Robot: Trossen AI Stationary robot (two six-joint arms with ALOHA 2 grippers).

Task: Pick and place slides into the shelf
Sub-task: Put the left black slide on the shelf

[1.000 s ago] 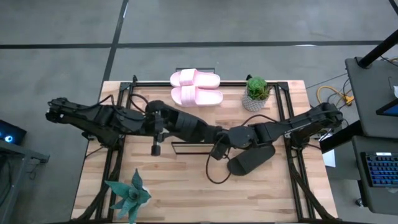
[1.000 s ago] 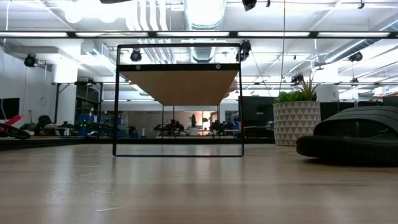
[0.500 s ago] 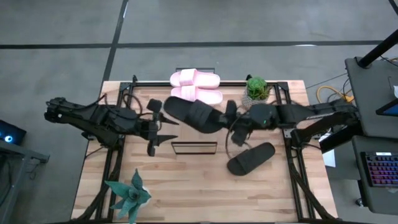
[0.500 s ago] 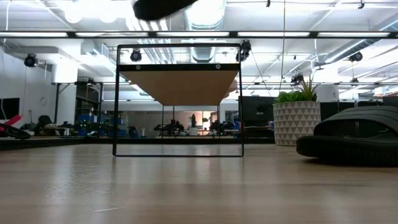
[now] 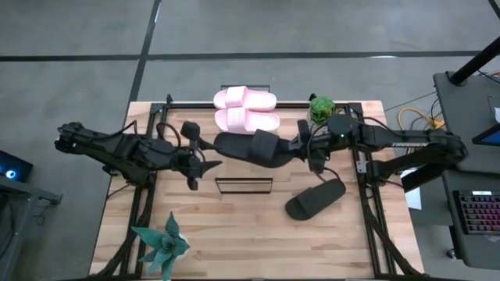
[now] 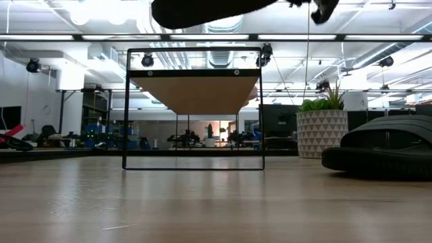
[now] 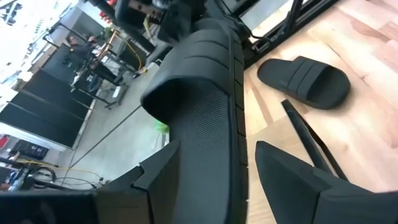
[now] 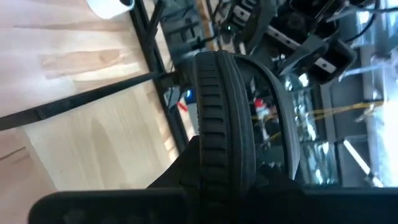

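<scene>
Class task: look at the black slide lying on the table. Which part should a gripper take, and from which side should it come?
Grip the wide strap of the lying black slide, coming from above. It rests sole-down, apart from the shelf, and the strap arches over an open toe, leaving room for a finger under it. The right gripper is shut on the other black slide; the left gripper is open beside it.

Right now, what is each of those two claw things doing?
Left gripper: open, holding nothing, beside the raised matte black slide sandal.
Right gripper: shut on that sandal's end.
</scene>
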